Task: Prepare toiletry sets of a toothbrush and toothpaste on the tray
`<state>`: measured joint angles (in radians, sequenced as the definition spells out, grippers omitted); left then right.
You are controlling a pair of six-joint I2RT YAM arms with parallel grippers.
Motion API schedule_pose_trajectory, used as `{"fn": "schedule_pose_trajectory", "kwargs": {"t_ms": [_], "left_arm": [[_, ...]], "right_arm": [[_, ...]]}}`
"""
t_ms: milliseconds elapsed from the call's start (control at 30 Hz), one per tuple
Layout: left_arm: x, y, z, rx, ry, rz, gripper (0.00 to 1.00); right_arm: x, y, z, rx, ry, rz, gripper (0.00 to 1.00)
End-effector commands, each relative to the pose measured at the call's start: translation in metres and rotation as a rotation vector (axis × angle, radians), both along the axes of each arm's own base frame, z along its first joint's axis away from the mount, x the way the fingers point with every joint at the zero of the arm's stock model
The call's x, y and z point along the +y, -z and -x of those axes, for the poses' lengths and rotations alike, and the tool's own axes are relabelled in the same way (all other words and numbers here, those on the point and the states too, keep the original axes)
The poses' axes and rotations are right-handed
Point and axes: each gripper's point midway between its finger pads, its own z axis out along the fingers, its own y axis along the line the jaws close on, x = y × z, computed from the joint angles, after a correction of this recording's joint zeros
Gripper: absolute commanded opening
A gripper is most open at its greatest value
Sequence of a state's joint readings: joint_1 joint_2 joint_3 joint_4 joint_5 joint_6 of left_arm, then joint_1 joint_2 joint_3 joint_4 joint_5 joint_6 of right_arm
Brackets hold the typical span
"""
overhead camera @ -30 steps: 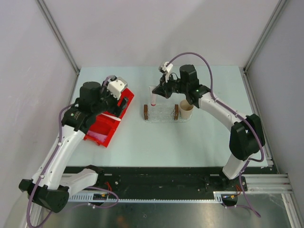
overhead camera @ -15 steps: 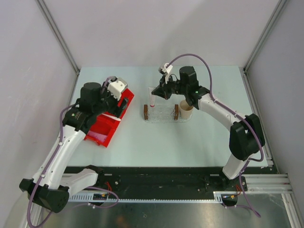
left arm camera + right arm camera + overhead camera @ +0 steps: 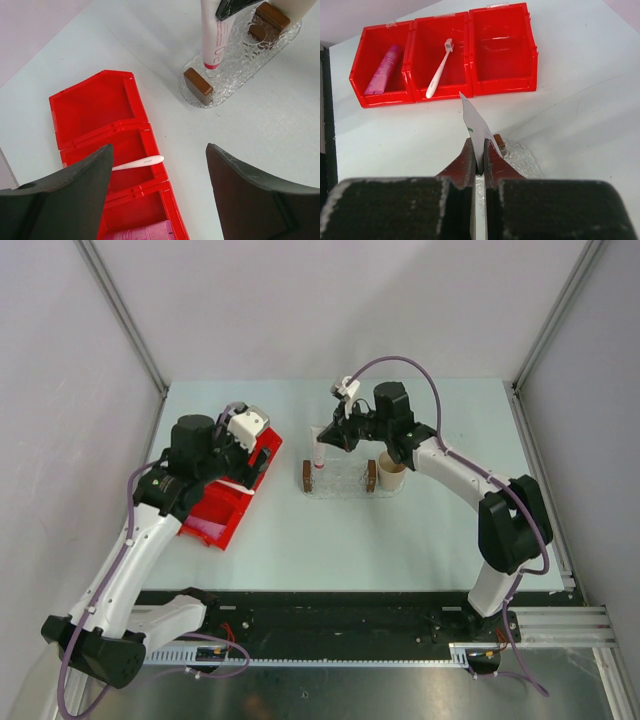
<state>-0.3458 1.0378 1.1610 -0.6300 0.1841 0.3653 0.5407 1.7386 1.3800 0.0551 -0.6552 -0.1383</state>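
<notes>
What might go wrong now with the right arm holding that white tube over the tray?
The right gripper pinches the white tube only at its thin crimped end, so it may slip. It hangs cap down beside a brown block of the tray; released so, it might topple off. The toothbrush lies flat in the red bin, awkward for the open left gripper.

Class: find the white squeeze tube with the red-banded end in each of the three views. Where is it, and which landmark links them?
Top external: white squeeze tube, centre, upright at the left end of the clear plastic tray.
Left wrist: top edge, right of centre, above the tray.
Right wrist: centre, its crimped end poking from the shut right hand.
Shared landmark: the red divided plastic bin.
</notes>
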Motion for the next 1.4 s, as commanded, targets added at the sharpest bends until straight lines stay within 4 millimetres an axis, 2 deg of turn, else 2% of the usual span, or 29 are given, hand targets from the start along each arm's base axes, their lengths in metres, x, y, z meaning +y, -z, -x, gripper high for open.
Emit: {"fn": "schedule_pose_trajectory", "kwargs": {"t_ms": [0, 1367], "left_arm": [[-0.001, -0.010, 0.000, -0.031, 0.001, 0.034, 0.79], [-0.001, -0.003, 0.002, -0.016, 0.005, 0.030, 0.80]], "right_arm": [[0.010, -0.012, -0.001, -0.053, -0.025, -0.041, 0.00], [0.011, 0.008, 0.001, -0.042, -0.046, 0.003, 0.00]]}}
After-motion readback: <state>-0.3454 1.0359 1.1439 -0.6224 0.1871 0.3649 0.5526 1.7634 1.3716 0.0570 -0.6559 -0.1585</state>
